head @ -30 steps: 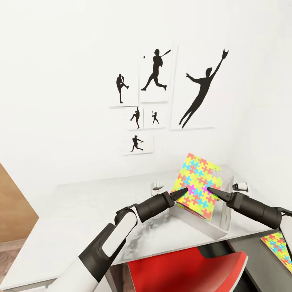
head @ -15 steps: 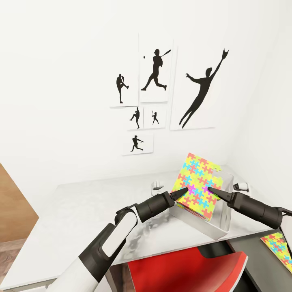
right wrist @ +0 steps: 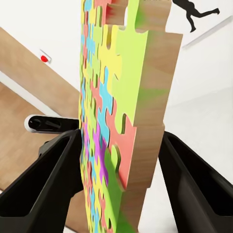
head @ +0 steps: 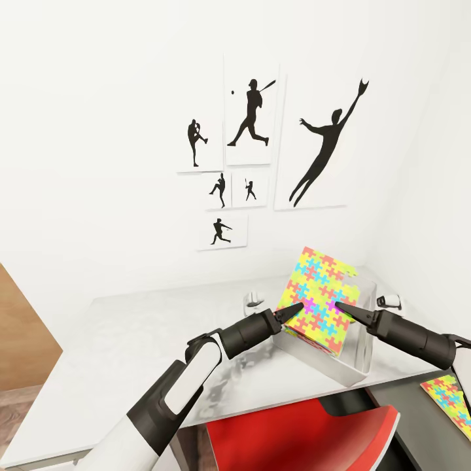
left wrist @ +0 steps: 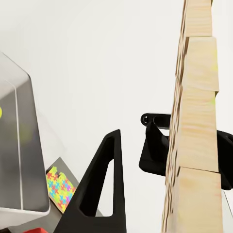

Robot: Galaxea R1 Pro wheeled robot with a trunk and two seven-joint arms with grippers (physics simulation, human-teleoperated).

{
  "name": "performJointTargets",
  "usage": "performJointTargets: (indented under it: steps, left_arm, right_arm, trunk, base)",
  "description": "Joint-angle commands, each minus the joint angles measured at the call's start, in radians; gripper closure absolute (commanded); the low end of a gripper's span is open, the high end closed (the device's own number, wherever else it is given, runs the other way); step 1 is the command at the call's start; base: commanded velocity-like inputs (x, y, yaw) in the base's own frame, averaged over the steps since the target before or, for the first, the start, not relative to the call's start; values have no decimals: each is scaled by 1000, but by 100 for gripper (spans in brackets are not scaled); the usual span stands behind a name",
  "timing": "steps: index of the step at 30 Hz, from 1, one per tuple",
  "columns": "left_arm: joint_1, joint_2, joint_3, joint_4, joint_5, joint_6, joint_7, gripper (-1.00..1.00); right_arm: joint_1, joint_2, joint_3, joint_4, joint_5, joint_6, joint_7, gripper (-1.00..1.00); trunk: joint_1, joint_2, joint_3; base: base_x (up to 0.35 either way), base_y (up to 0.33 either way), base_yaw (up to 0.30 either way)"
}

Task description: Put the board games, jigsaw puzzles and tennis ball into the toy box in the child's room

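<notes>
Two arms hold a jigsaw puzzle [head: 318, 302] upright over the toy box [head: 356, 356] at the back corner of the bench [head: 131, 353]. The right end effector [right wrist: 119, 160] is clamped across the puzzle's edge, one finger on each face. The left end effector [head: 296, 309] points its tips at the coloured face; the left wrist view shows one black finger [left wrist: 99, 187] standing apart from the puzzle's wooden edge, so whether it grips or merely steadies cannot be told.

The puzzle is tilted, its lower corner down inside the grey bin and most of it above the rim. The likely trouble is release at this angle: the square could catch on the rim, lean against the wall or topple out onto the bench. If the two arms part unevenly, the thin board could twist or slip.

A second puzzle [head: 451, 400] lies flat on the darker bench section, near the right arm. A red chair [head: 301, 437] is tucked close below the bench edge. Baseball silhouette prints [head: 252, 114] hang on the white wall behind.
</notes>
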Motion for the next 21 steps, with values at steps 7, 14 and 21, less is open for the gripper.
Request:
performJointTargets:
  steps: [7,14,21]
  left_arm:
    - [5,2,4,2,-2,-10,2,-100]
    - [-3,2,5,10,-4,-8,23,-100]
    - [-16,1,6,14,-4,1,58,-100]
  right_arm:
    - [-1,-1,-1,0,-16,9,8,100]
    - [-6,-16,-3,3,-18,9,8,100]
    - [-57,-49,-8,76,-19,9,-1,100]
  trunk:
    - [0,-1,-2]
    - [0,-1,-2]
    - [0,-1,-2]
  base:
    - [0,0,0]
    - [0,0,0]
    - [0,0,0]
